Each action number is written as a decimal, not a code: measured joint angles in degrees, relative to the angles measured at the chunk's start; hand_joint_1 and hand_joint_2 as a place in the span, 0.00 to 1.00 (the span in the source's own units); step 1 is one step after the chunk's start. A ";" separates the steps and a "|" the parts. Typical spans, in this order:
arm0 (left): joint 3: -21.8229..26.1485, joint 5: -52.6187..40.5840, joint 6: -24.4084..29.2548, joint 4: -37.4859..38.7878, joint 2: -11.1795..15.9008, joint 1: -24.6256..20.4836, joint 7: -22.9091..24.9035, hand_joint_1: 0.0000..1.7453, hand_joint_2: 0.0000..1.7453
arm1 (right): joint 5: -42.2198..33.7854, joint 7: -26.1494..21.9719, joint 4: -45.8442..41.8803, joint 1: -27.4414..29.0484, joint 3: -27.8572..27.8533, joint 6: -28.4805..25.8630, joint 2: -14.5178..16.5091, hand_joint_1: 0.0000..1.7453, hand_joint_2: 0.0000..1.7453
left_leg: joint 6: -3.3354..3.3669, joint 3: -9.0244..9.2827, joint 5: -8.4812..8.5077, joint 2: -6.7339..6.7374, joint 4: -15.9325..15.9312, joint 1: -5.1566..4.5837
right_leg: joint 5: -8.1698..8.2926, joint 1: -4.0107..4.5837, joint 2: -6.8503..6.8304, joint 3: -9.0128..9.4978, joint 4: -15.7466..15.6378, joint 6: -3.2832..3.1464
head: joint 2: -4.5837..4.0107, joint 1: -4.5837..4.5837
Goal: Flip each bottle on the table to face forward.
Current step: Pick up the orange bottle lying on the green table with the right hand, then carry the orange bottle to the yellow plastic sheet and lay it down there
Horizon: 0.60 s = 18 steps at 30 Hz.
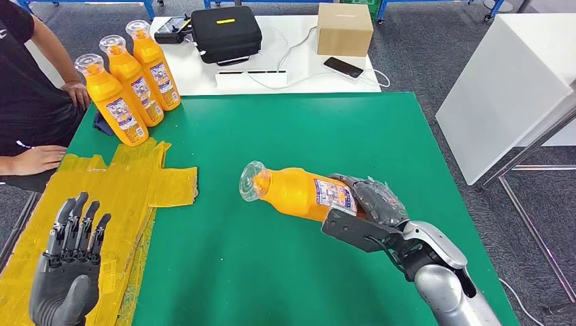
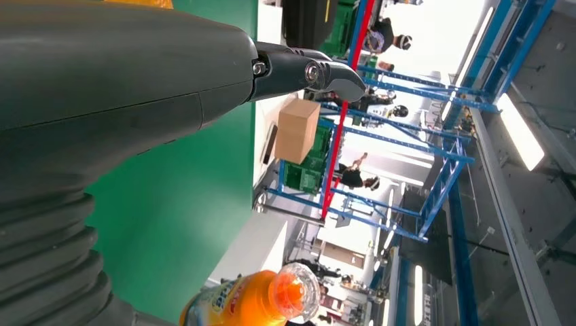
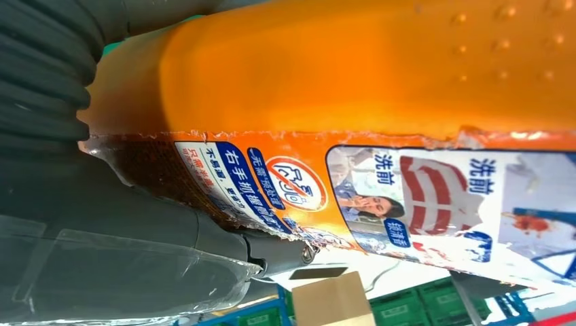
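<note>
- My right hand (image 1: 370, 204) grips the orange bottle (image 1: 299, 193) around its lower body, tipped sideways over the middle of the green table (image 1: 285, 129), cap pointing left.
- My left hand (image 1: 68, 261) hovers near-left, fingers spread, holding nothing.
- I judge the bottle full, heavy and stiff, with a slick label; hold the wide body, not the neck.
- Three bottles (image 1: 132, 85) stand far-left.

You can't see the bottle's (image 1: 299, 193) base: the right hand (image 1: 370, 204) covers it; label text is readable.
</note>
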 joint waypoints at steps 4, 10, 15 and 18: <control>-1.32 0.43 1.07 0.02 0.04 -0.04 0.14 0.00 1.00 | -0.42 0.13 0.03 -1.57 2.01 0.00 0.56 1.00 1.00 | 0.00 -0.04 0.00 0.01 0.00 0.00 | 0.01 0.00 0.01 -0.03 0.00 0.00 | 0.00 0.01; -6.94 -0.91 4.67 0.50 0.83 -2.06 -1.18 0.00 1.00 | -3.83 1.85 2.47 -8.35 9.29 0.01 4.24 1.00 1.00 | 0.05 0.00 0.07 0.07 0.00 0.01 | 0.03 0.02 0.01 -0.05 0.01 -0.01 | 0.00 0.00; -11.83 -1.93 6.73 1.50 1.84 -4.07 -1.82 0.00 1.00 | -6.62 2.10 5.37 -12.27 14.99 -0.44 7.83 1.00 1.00 | 0.05 -0.01 0.09 0.07 0.00 0.01 | 0.03 0.02 0.01 -0.04 0.02 -0.01 | 0.00 0.01; -13.85 -2.04 7.37 1.97 2.43 -4.74 -2.16 0.00 1.00 | -8.12 2.21 6.71 -13.63 17.41 -1.42 9.72 1.00 1.00 | 0.05 -0.02 0.09 0.04 0.00 0.00 | 0.03 0.01 0.00 -0.05 0.02 -0.01 | 0.00 0.01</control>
